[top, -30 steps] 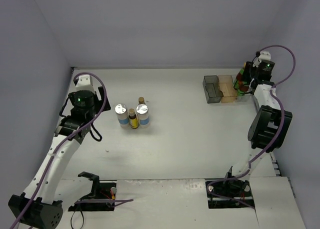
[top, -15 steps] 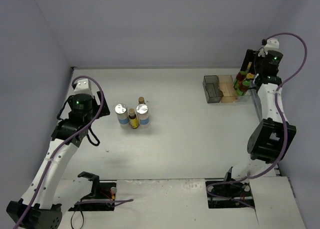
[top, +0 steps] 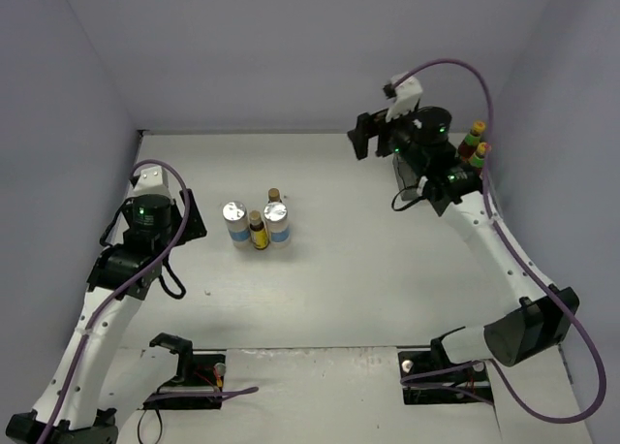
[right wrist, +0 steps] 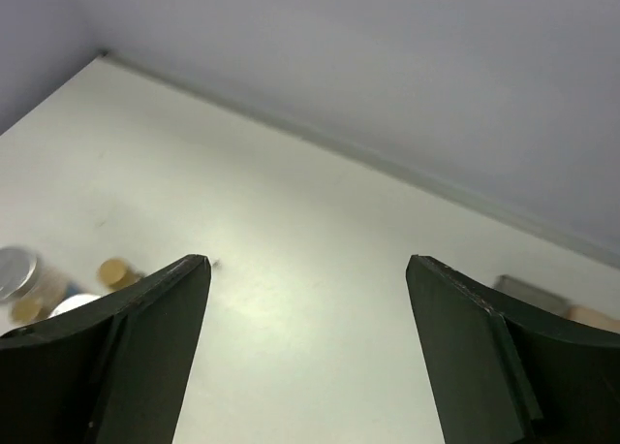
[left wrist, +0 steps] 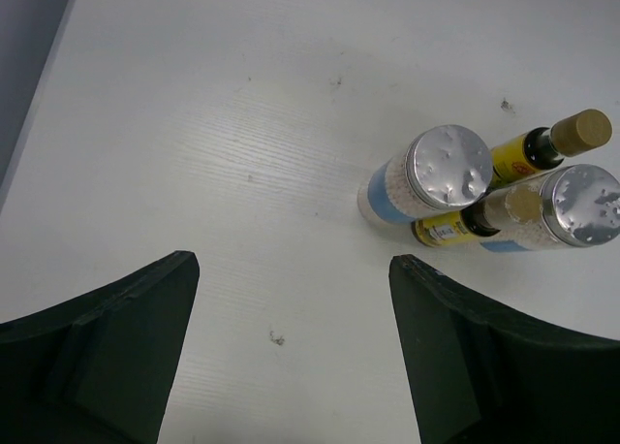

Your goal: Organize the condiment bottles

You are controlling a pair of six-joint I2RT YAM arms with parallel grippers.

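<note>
L gripper [left wrist: 291,269] was wide open, empty, near & left of the 4-bottle cluster [left wrist: 484,211]. R gripper [right wrist: 305,262] also open, empty, well right of it. Yellow-capped pair [top: 475,142] stood farther right still.

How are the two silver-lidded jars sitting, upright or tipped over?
Upright: the left silver-lidded jar and right silver-lidded jar stand on their bases, lids facing up.

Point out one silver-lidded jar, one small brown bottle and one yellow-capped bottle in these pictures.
silver-lidded jar [left wrist: 449,166]: left wrist view, middle of its dented lid.
small brown bottle [left wrist: 581,131]: left wrist view, on its cap.
yellow-capped bottle [top: 477,127]: top external view, on its yellow cap.
</note>
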